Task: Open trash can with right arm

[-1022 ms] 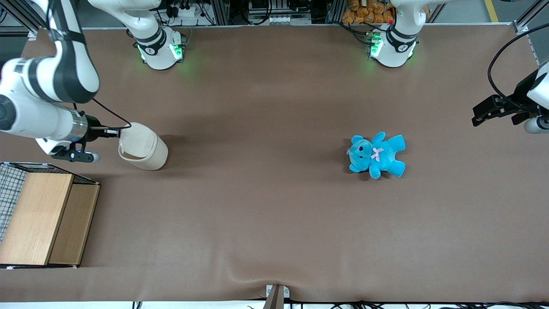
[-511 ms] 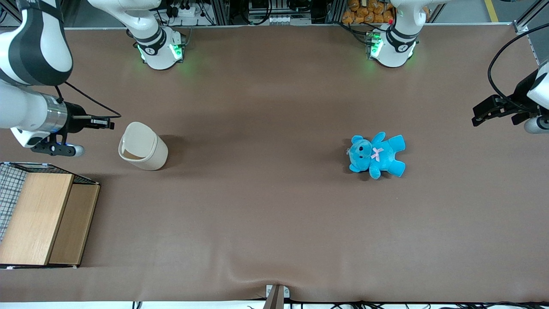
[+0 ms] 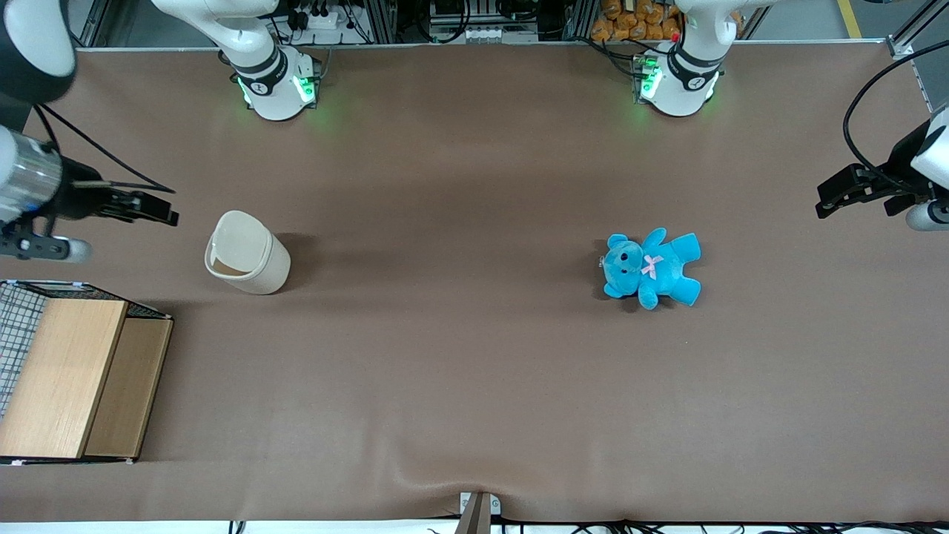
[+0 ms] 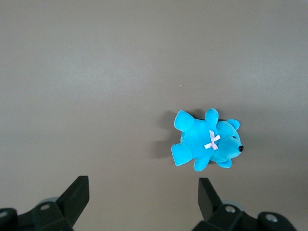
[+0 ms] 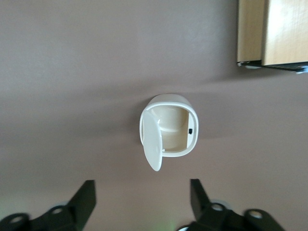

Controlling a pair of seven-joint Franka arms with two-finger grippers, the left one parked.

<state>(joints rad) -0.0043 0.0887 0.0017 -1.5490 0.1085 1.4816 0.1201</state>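
Note:
The cream-white trash can (image 3: pixel 247 254) stands on the brown table toward the working arm's end. Its flat lid (image 5: pixel 153 144) is swung up on its hinge, and the tub's hollow inside (image 5: pixel 174 129) shows. The right arm's black gripper (image 3: pixel 169 216) hangs above the table beside the can, apart from it, nearer the table's end. In the right wrist view the gripper (image 5: pixel 142 188) is open, its two black fingers spread wide with only bare table between them.
A wooden box (image 3: pixel 74 378) with a wire mesh basket (image 3: pixel 15 319) beside it stands nearer the front camera than the can; its corner shows as the wooden box (image 5: pixel 272 31). A blue teddy (image 3: pixel 652 267) lies toward the parked arm's end.
The gripper has drawn back from the can's lid toward the working arm's end of the table. The lid stays up and the can has not shifted.

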